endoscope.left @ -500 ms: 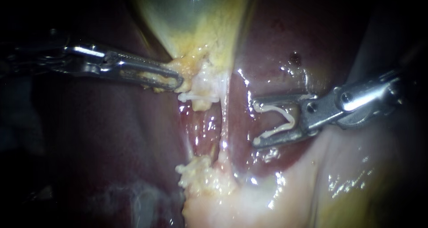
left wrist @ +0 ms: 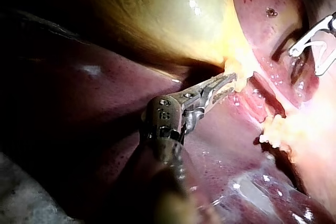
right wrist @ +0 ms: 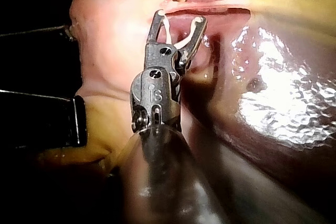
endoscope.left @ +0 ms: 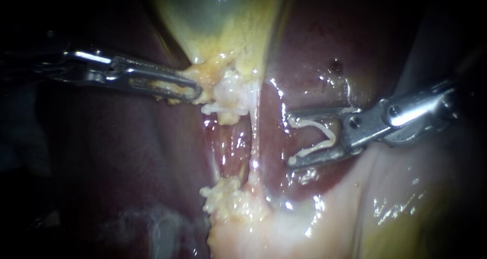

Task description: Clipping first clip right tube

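White clip legs line the inside of my right instrument's pincer, which stands wide, one leg seated along each jaw. Its tips are near the right tube but apart from it. The tube, a pale strand running from the gallbladder's neck down to the fatty tissue below, is not yet between the jaws. Behind the tips lies wet liver, and the lower jaw looks close to that surface. Across the gap, my left instrument's pincer is clamped on yellow tissue at the gallbladder's neck, which appears to keep the strand taut.

The risks, as I judge them: advancing at a slant could let the tips push the tube aside instead of straddling it, so the clip closes on part of its width or on nothing. Going too deep could catch liver behind. If the left grip slips, the tube slackens and drifts out of line. A knock against tissue could unseat the clip.
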You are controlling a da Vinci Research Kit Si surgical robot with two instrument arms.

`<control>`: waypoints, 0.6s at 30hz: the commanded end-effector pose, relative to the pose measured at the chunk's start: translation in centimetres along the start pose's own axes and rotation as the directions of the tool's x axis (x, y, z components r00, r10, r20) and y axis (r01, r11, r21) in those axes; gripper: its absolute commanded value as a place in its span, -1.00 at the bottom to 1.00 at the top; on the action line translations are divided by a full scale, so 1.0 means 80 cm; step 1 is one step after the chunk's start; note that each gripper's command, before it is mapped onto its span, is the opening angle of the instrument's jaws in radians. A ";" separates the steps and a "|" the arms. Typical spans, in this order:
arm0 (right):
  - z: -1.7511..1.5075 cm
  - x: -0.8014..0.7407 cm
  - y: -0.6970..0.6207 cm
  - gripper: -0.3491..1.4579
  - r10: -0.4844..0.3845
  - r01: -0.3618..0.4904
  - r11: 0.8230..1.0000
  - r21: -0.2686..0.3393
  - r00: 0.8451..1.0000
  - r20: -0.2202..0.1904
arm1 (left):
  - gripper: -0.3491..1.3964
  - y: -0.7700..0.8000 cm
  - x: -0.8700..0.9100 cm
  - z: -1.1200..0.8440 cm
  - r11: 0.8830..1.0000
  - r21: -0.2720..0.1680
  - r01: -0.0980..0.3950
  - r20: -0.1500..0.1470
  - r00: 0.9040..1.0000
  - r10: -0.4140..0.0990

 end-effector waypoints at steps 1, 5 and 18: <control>0.0000 0.0000 0.0000 -0.06 0.000 0.000 1.000 0.000 1.000 0.000 | -1.00 0.0006 0.0004 -0.0013 1.000 0.000 0.005 -0.011 1.000 -0.005; -0.0001 0.0000 0.0000 -0.06 0.000 0.000 1.000 0.000 1.000 0.000 | -1.00 0.0029 0.0019 -0.0048 1.000 -0.001 0.017 -0.030 0.999 -0.017; 0.0000 0.0000 0.0000 -0.06 0.000 0.000 1.000 0.000 1.000 0.000 | -1.00 0.0048 0.0031 -0.0065 1.000 -0.005 0.010 -0.048 0.999 -0.010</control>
